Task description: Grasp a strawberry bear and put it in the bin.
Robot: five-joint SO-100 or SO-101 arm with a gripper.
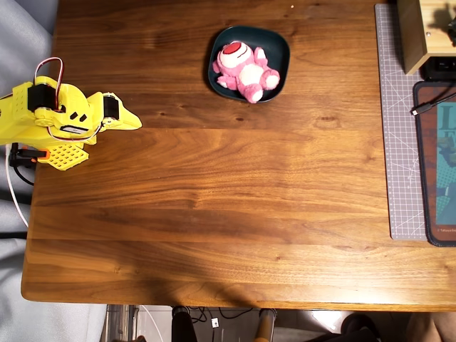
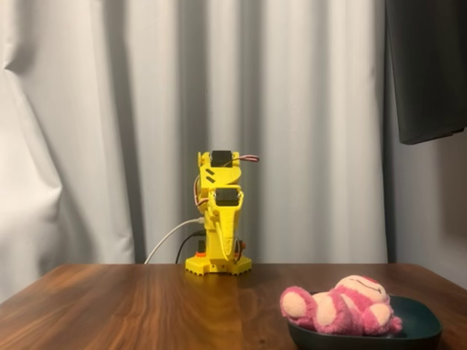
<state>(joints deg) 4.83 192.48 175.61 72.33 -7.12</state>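
The strawberry bear (image 1: 246,71), a fuzzy pink plush with white patches, lies on its back inside the dark teal bin (image 1: 276,41) at the far middle of the wooden table. In the fixed view the bear (image 2: 343,306) rests in the bin (image 2: 425,326) at the lower right, with one leg hanging over the rim. My yellow gripper (image 1: 134,122) is folded back at the arm's base on the table's left edge, far from the bin. It looks shut and empty. In the fixed view the gripper (image 2: 223,240) sits at the far end of the table.
A grey cutting mat (image 1: 399,121), a dark desk pad (image 1: 438,164) with a cable (image 1: 427,107), and a wooden box (image 1: 420,32) line the table's right side. A white curtain (image 2: 109,131) hangs behind the arm.
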